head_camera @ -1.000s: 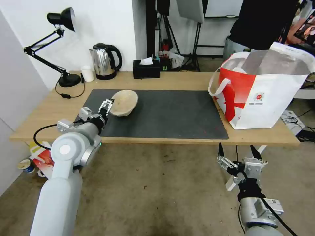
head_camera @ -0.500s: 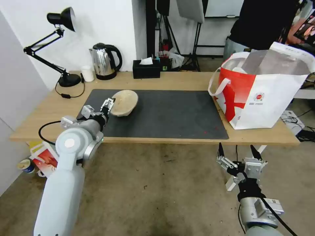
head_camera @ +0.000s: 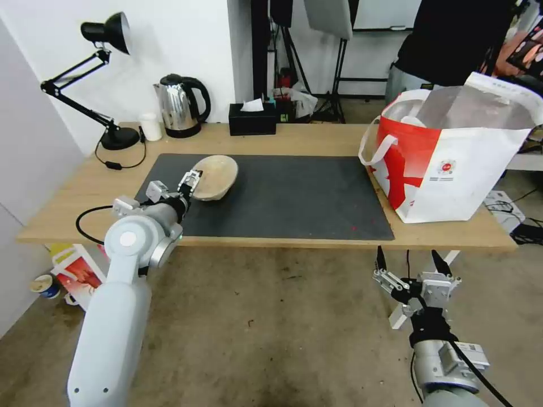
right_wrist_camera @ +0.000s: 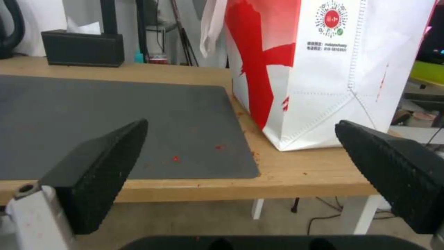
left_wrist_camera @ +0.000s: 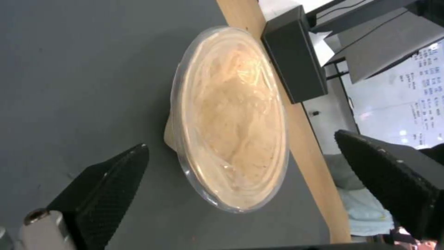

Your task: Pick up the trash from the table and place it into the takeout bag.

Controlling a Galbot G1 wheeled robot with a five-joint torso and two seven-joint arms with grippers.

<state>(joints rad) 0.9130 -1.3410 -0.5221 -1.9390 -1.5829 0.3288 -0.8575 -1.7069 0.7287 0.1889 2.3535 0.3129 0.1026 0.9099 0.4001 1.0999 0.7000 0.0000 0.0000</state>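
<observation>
The shallow beige bowl [head_camera: 215,176] sits on the dark grey mat [head_camera: 294,198] of the table [head_camera: 317,138], toward its left part. My left gripper [head_camera: 189,182] is open at the bowl's near left rim. In the left wrist view the bowl [left_wrist_camera: 231,118] lies just ahead of the left gripper [left_wrist_camera: 240,142], between its spread fingers. The red-and-white takeout bag [head_camera: 452,152] stands open at the table's right end. My right gripper [head_camera: 407,263] hangs open below the table's front edge, in front of the bag [right_wrist_camera: 324,69].
Along the back of the table stand a black desk lamp [head_camera: 107,73], a small white cup [head_camera: 150,126], a steel kettle [head_camera: 180,106] and a black tissue box [head_camera: 252,118]. Small red crumbs [right_wrist_camera: 176,159] dot the mat. A person stands behind the bag.
My left arm has swung a little to the right and pushed its gripper slightly closer to the bowl. The bowl, the bag and my right arm have stayed where they were.
</observation>
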